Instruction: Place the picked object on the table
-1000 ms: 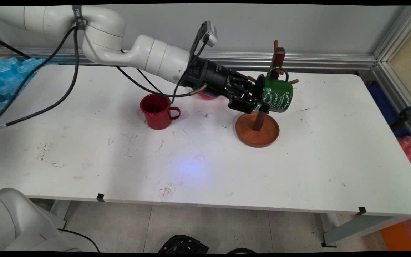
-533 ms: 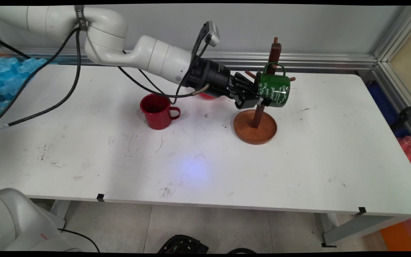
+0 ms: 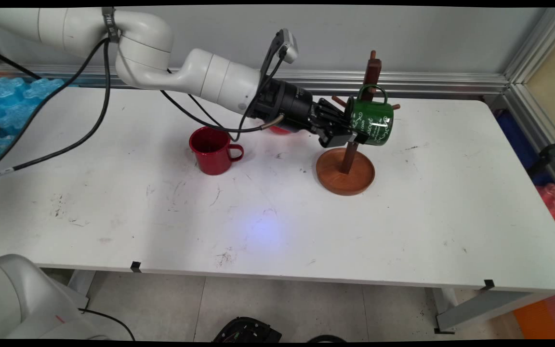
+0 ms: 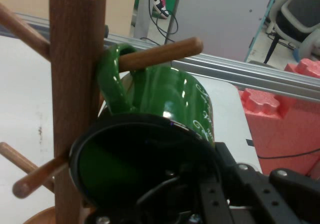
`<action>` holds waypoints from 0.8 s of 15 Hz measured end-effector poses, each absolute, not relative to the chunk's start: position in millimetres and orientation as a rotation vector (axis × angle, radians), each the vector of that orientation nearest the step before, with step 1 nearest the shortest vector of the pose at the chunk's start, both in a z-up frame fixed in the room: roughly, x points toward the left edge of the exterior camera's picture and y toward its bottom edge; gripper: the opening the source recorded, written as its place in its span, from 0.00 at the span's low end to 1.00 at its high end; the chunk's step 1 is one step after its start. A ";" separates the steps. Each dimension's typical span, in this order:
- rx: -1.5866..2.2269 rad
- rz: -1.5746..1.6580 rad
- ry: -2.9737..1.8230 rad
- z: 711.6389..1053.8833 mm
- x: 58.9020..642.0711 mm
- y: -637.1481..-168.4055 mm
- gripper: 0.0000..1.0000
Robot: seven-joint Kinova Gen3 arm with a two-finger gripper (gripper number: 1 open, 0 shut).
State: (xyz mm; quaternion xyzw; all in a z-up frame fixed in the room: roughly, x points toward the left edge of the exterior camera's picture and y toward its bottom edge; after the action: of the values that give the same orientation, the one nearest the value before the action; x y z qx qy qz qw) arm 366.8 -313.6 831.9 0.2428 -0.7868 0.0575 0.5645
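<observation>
A dark green mug with white lettering hangs tilted on a wooden mug tree, whose round base rests on the white table. In the hand view the mug's handle is looped over a peg beside the post, and the mug opens toward me. My gripper reaches in from the left and is shut on the mug's rim; in the hand view my gripper has one finger inside the mug and one outside.
A red mug stands upright left of the rack, handle to the right. A red thing shows partly behind the wrist. Blue foam lies at the far left, and a metal rail runs along the back edge.
The gripper and green mug shifted slightly away from the camera during the first half second. The mug tree still stands at about the same angle. Little has moved since.
</observation>
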 end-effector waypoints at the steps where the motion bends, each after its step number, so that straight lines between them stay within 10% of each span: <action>1: 0.571 0.135 -1.850 832.1 366.5 -313.5 0.00; 12: 0.552 0.114 -1.830 841.8 359.4 -309.5 0.00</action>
State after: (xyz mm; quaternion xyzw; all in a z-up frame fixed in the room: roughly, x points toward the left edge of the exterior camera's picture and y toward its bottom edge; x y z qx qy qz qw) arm 359.4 -309.5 841.8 0.2358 -0.7814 0.0488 0.5758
